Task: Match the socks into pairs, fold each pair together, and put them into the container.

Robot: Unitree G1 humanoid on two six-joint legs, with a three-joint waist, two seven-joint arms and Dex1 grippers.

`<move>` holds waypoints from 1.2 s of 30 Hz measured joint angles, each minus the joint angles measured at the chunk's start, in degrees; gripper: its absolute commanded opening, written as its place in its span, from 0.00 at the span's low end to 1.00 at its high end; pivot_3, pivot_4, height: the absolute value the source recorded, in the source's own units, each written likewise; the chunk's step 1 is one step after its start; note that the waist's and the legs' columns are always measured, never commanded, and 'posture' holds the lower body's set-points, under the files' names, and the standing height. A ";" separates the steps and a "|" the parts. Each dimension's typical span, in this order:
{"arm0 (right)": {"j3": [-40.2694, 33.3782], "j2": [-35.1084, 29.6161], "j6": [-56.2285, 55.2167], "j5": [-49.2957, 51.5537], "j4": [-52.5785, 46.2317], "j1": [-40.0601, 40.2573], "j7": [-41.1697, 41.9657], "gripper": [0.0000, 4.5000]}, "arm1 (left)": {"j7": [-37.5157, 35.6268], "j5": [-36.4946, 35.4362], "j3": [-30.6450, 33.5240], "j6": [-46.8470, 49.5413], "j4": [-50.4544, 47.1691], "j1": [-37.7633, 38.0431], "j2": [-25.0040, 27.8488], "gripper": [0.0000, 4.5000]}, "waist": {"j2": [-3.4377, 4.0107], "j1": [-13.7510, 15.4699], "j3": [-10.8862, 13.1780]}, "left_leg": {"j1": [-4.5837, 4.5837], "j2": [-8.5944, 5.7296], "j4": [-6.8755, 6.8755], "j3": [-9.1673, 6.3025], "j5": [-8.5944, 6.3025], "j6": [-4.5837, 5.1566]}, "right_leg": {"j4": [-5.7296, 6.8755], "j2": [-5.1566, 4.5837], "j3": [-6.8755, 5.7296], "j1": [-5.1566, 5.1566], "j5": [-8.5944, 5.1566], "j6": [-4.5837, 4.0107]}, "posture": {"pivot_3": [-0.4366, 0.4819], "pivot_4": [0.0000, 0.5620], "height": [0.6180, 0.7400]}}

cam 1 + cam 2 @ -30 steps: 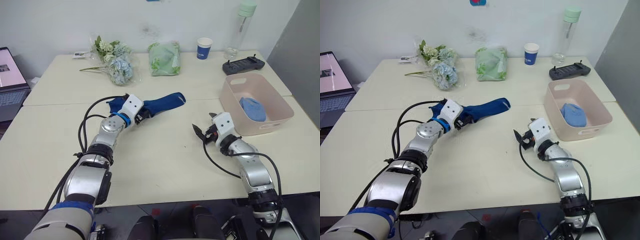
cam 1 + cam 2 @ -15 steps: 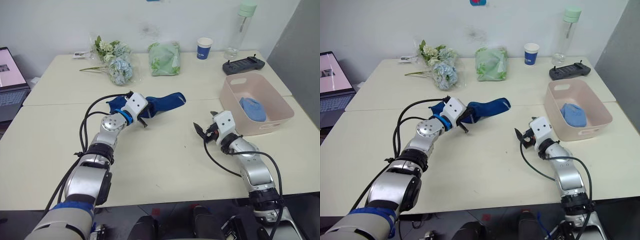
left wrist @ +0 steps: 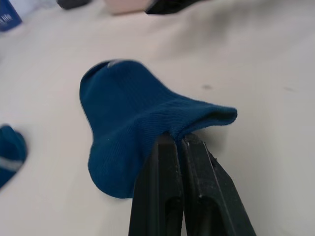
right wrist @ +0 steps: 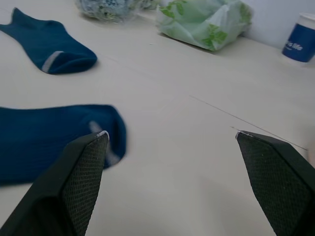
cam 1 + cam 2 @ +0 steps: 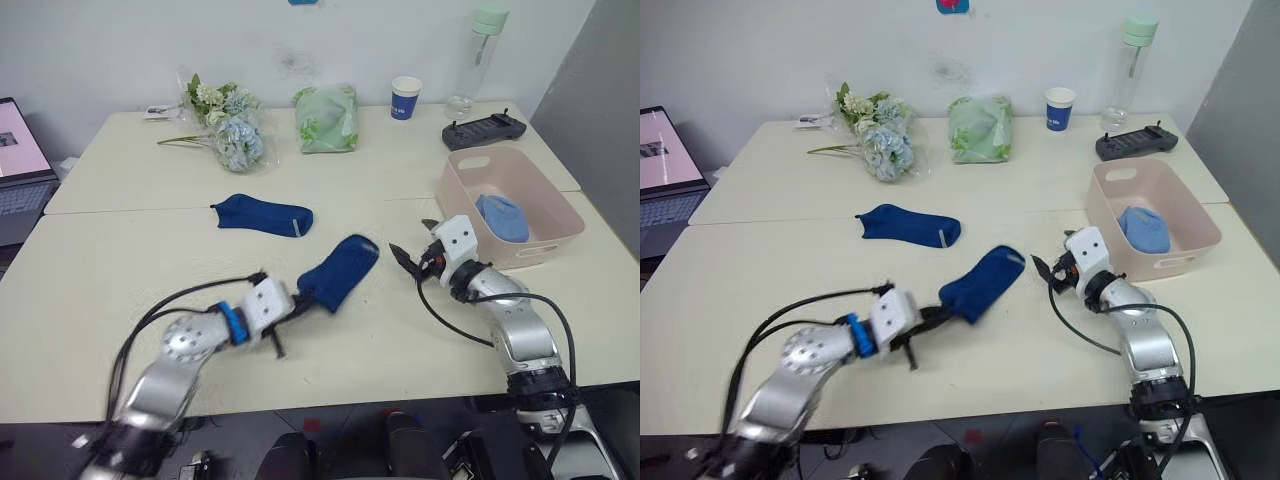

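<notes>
**Navy pair split: one sock dragged toward the near edge**

The left gripper [image 5: 928, 318], fingers pinching a navy sock [image 5: 980, 283] by its cuff, has pulled it off its mate [image 5: 908, 226], left mid-table. The right gripper [image 5: 415, 262] waits spread wide beside the pink tub [image 5: 545, 247], which holds a light-blue bundle [image 5: 505, 217]. Pairing remains undone.

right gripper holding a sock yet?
No. The right gripper is open, with nothing between its fingers; the dark navy sock lies beside it.

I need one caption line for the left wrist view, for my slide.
Left gripper, jaws shut, pinches the cuff of a dark navy sock resting on the table.
</notes>
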 measured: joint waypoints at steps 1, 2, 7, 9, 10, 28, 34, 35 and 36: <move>0.07 -0.28 0.11 0.12 -0.08 -0.06 0.70 1.00 | -0.74 -1.03 0.58 1.82 -2.24 1.94 1.26 0.00 | 0.00 0.11 0.00 | -0.01 -0.02 0.00 -0.01 0.00 0.01 | 0.00 0.00 -0.01 0.01 0.00 0.00 | 0.48 0.27 1.00; 0.17 -0.44 0.17 0.19 -0.21 -0.12 1.47 1.00 | -1.31 -2.09 1.04 3.83 -4.84 4.16 2.81 0.00 | -0.01 0.32 0.00 | 0.00 -0.02 0.01 -0.03 -0.01 0.02 | -0.03 0.00 -0.04 0.06 0.00 0.00 | 0.48 0.27 1.00; 0.62 -0.78 0.24 0.39 -0.29 -0.38 3.62 1.00 | -2.09 -4.75 1.40 7.96 -10.90 8.26 5.13 0.10 | 0.00 1.11 0.00 | 0.01 -0.08 0.02 -0.01 -0.02 0.03 | -0.06 -0.01 -0.03 0.10 0.00 0.00 | 0.48 0.27 1.00; 0.99 -0.79 0.50 0.43 -0.28 -0.77 3.83 1.00 | -1.87 -4.78 1.46 8.66 -11.10 8.16 5.53 0.21 | 0.00 1.32 0.00 | 0.02 -0.11 0.02 0.00 -0.02 0.03 | -0.06 0.03 -0.05 0.10 0.00 0.00 | 0.48 0.27 1.00; 1.01 -0.87 1.11 0.69 -0.28 -1.05 4.18 1.00 | -1.80 -5.09 1.65 9.40 -11.22 8.14 5.62 0.28 | 0.00 1.36 0.00 | 0.02 -0.11 0.01 0.00 -0.02 0.03 | -0.06 0.03 -0.05 0.10 0.00 0.00 | 0.48 0.27 1.00; 3.54 -15.04 17.54 14.80 -15.45 5.98 25.25 1.00 | 0.49 -28.90 7.66 31.93 -0.59 -20.14 7.28 1.00 | 0.07 1.10 0.02 | 0.49 -0.18 -0.04 -0.08 -0.08 0.12 | -0.27 0.12 -0.23 0.74 -0.02 0.00 | 0.48 0.27 1.00; 6.22 -14.33 16.68 13.76 -14.12 4.51 25.49 1.00 | 0.66 -8.80 -10.57 14.26 27.99 -36.11 -9.80 1.00 | -0.12 2.04 0.04 | 0.42 -0.29 0.09 -0.15 -0.07 0.10 | -0.39 0.06 -0.33 0.88 -0.02 0.00 | 0.48 0.27 1.00; 6.20 -13.99 16.52 13.68 -13.76 4.47 25.08 1.00 | 0.63 -7.58 -11.25 12.62 30.42 -37.41 -11.33 1.00 | -0.15 1.91 0.06 | 0.28 -0.28 0.09 -0.15 -0.07 0.10 | -0.38 0.04 -0.32 0.74 -0.01 0.00 | 0.48 0.27 1.00; 6.11 -13.80 16.45 13.60 -13.48 4.70 24.84 1.00 | 0.29 -5.97 -12.33 10.65 33.66 -39.21 -12.75 1.00 | -0.15 1.80 0.06 | 0.19 -0.28 0.08 -0.15 -0.07 0.10 | -0.39 0.03 -0.32 0.62 -0.01 0.00 | 0.48 0.27 1.00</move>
